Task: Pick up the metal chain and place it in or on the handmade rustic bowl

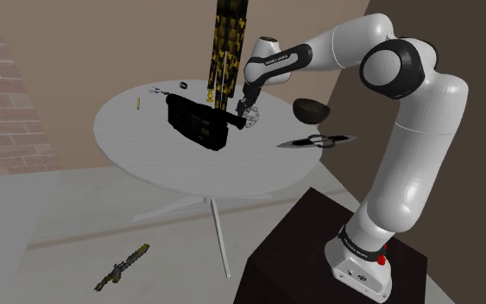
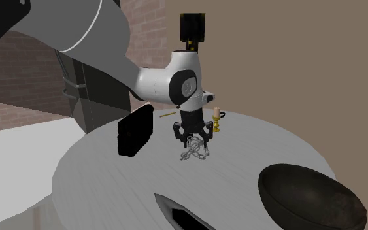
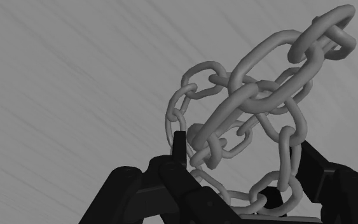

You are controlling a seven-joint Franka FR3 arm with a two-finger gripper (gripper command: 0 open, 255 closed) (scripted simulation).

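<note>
Shoulder view: arm reaches from the stand (image 1: pixel 318 259) at lower right, up and left over the round pale worktop (image 1: pixel 146 142). Gripper (image 1: pixel 248 117) points down near the worktop's middle, with the grey chain (image 1: pixel 252 113) bunched at its tips. Black box (image 1: pixel 198 123) sits just beside the gripper on this view's left, and a tall black-and-yellow patterned column (image 1: pixel 226 47) rises behind it. Dark bowl (image 1: pixel 312 110) is on the worktop to the gripper's right in this view, apart from it. A black star-shaped blade (image 1: pixel 317 141) lies nearer the camera than the bowl. Small gold stick (image 1: pixel 135 104) lies near the far-left rim, and a gun-like object (image 1: pixel 123 268) lies on the floor (image 1: pixel 59 224). Second exterior view: gripper (image 2: pixel 192 138) hangs vertical, and the chain (image 2: pixel 194 151) is in a clump between its open tips, down by the worktop (image 2: pixel 110 176). Can't tell if the lowest links touch. Bowl (image 2: pixel 310 196) is at lower right, well apart from the chain. Black box (image 2: pixel 135 129) is to the left. Wrist view: gripper (image 3: pixel 241 146) is open around the chain (image 3: pixel 247 108). Both fingers (image 3: pixel 179 149) stand apart on either side of the bunched links, and a loose loop stands off over the streaked grey worktop (image 3: pixel 75 76).
</note>
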